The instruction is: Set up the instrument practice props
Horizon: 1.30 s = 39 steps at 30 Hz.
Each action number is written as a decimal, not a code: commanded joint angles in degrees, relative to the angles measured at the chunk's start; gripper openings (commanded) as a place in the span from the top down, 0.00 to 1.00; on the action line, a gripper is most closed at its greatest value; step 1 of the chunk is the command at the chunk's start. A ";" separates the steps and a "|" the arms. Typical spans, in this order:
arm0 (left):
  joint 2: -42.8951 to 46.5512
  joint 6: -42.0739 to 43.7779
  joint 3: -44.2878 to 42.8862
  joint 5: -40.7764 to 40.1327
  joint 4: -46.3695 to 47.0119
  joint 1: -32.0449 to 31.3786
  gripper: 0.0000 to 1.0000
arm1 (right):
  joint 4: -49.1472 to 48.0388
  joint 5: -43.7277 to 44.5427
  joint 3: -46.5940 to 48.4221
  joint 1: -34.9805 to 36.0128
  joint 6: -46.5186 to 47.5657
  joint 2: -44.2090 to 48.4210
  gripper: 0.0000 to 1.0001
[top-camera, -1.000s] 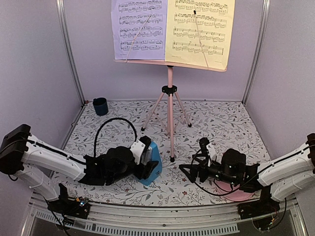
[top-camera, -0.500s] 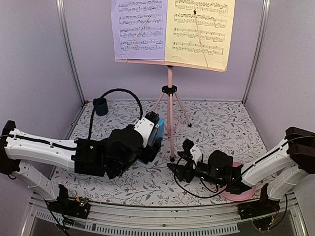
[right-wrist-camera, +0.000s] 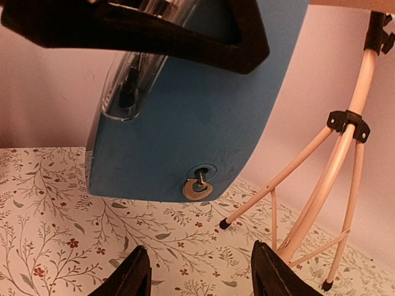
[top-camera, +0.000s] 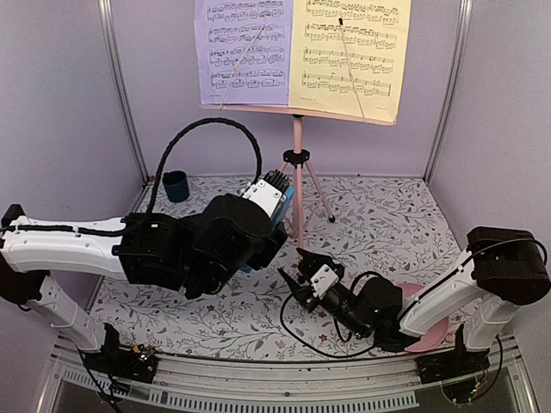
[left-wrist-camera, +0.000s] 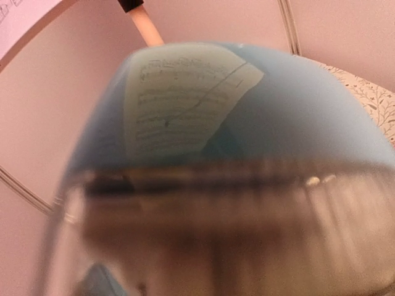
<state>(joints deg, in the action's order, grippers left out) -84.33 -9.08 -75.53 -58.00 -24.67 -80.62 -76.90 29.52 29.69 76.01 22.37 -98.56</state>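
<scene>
Left pincer – clamped on the blue metronome. I see one of its black fingers pressed across the clear front cover near the top. In the top view the left arm hides most of the body, and only a blue edge shows by the pincer. The metronome hangs tilted and looks clear of the worktop, just left of the pink music stand and close to its pole. My left wrist camera is filled by a blurred blue surface with a reflection of sheet music in it.

Right pincer – fingers parted, nothing between them. It is held well above the floral cloth, in front of the stand and pointing up toward the metronome. From the right wrist view the metal winding key on the metronome's side lies above the gap between my fingertips, apart from them.

The stand is upright on its tripod at the back centre of the worktop. Lavender sheet and yellow sheet rest side by side on its desk, lavender on the left.

Pink plate – front right, partly under the right arm. Dark blue cup – back left corner, well apart from both pincers.
</scene>
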 commanded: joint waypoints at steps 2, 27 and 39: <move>0.12 -2.96 -6.20 -2.91 -4.82 -1.99 0.70 | -9.89 6.96 4.12 1.56 14.28 -3.00 0.46; 3.46 -5.99 -8.08 2.40 -3.65 -2.98 0.70 | -19.13 13.89 11.87 4.22 35.98 -10.24 0.62; 5.51 -4.88 -4.87 4.44 -0.24 -2.97 0.70 | -27.97 15.94 13.29 4.12 45.50 -12.51 0.67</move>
<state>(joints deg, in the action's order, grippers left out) -81.21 -14.81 -81.01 -52.93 -30.52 -82.74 -88.68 44.25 41.23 79.88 64.73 -110.28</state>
